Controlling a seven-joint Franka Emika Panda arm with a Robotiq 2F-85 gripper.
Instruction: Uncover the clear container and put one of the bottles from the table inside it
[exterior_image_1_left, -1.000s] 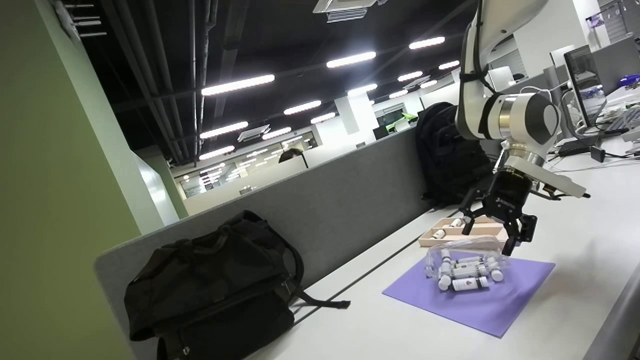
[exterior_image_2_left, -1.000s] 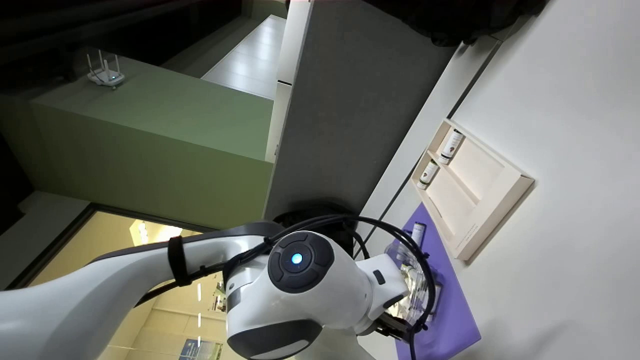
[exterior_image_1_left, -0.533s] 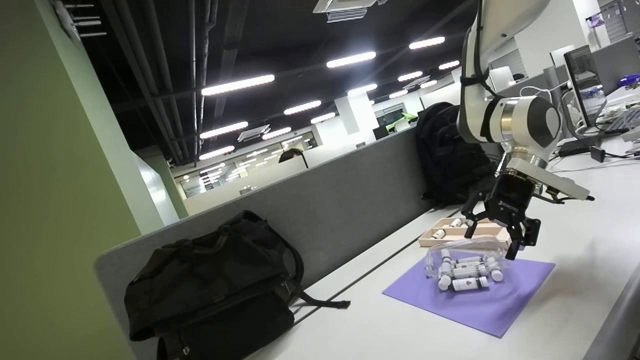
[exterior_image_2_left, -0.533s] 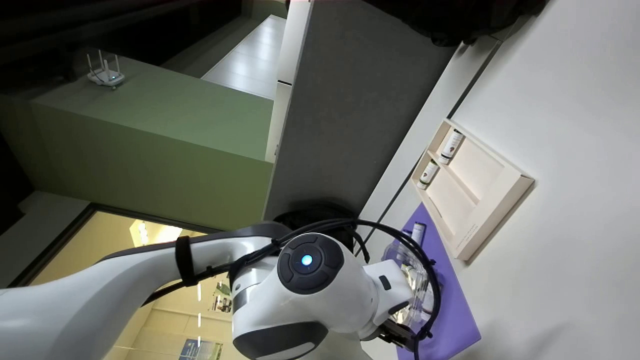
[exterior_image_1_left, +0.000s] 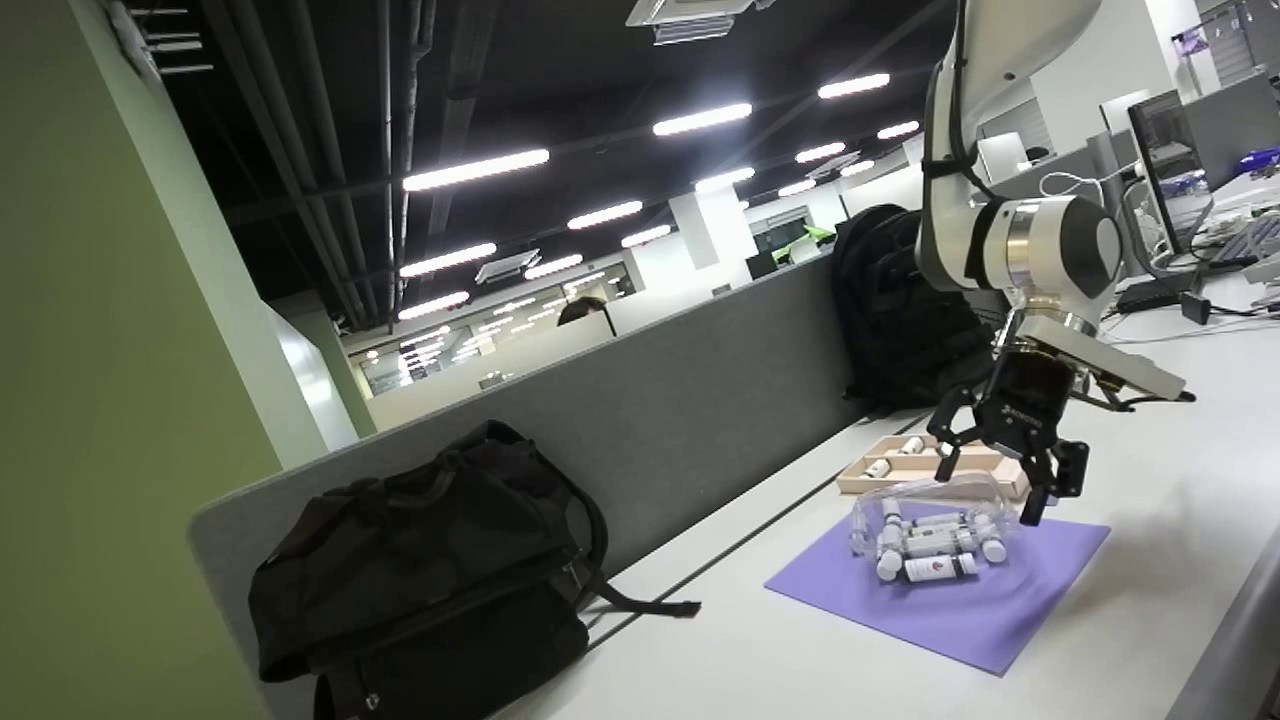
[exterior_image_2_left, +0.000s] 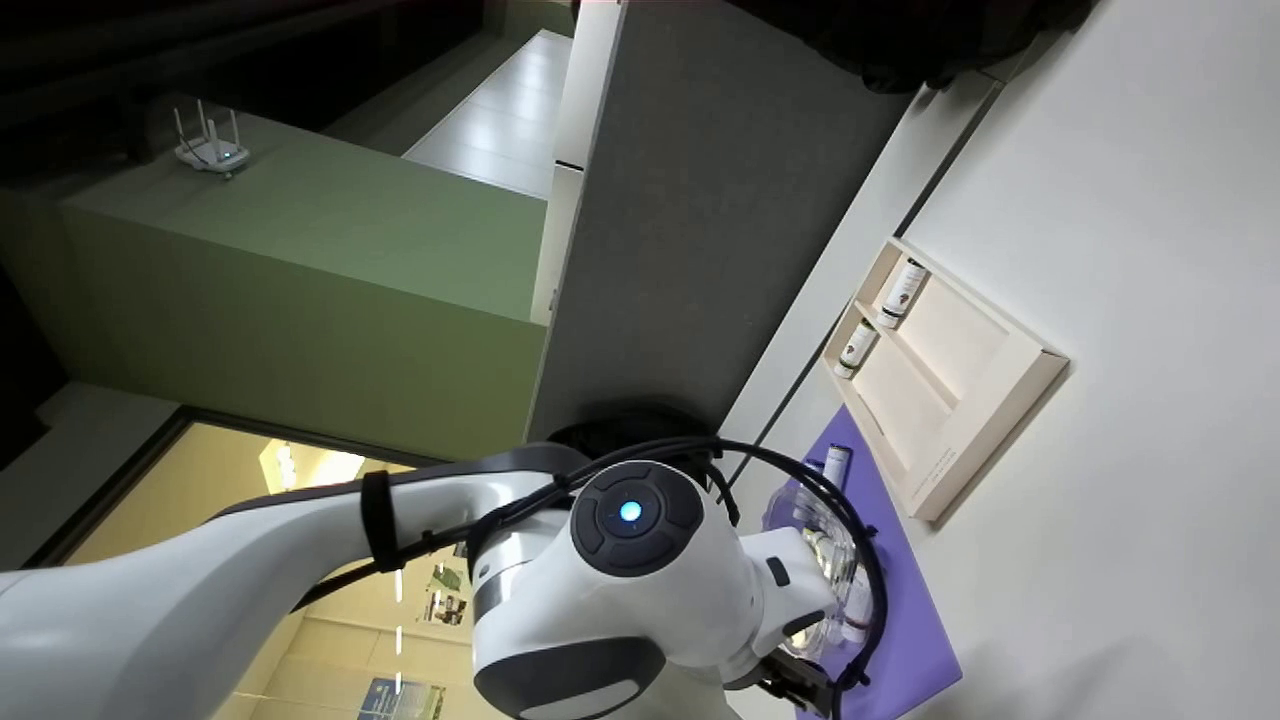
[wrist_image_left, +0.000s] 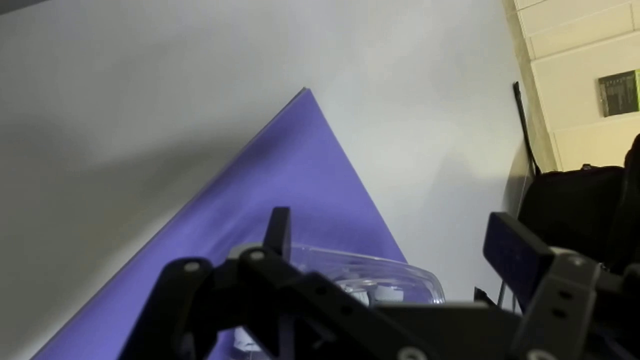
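A see-through plastic container (exterior_image_1_left: 930, 488) stands on the purple mat (exterior_image_1_left: 1045, 565) on the pale table (exterior_image_1_left: 720, 640). Several small white bottles (exterior_image_1_left: 938, 568) lie in or against it; which are inside I cannot tell. Two more bottles (exterior_image_2_left: 903, 292) rest in a light wooden tray (exterior_image_2_left: 1000, 420) behind the mat. My gripper (exterior_image_1_left: 990, 488) hangs above the container's side, its fingers spread and nothing between them. In the wrist view, the container's rim (wrist_image_left: 360, 259) shows below and between the fingertips, partly hidden by the gripper's links, with white bottles (wrist_image_left: 389, 294) behind the plastic.
A grey partition (exterior_image_1_left: 700, 400) runs along the table's edge. One black backpack (exterior_image_1_left: 430, 580) leans there, and another backpack (exterior_image_1_left: 900, 310) stands behind the wooden tray. A monitor (exterior_image_1_left: 1165, 170) with cables is farther back. In an exterior view the arm (exterior_image_2_left: 620, 600) hides part of the mat.
My gripper has shifted a little to the right and slightly lower in an exterior view, staying open. Container, bottles, tray and mat have not moved.
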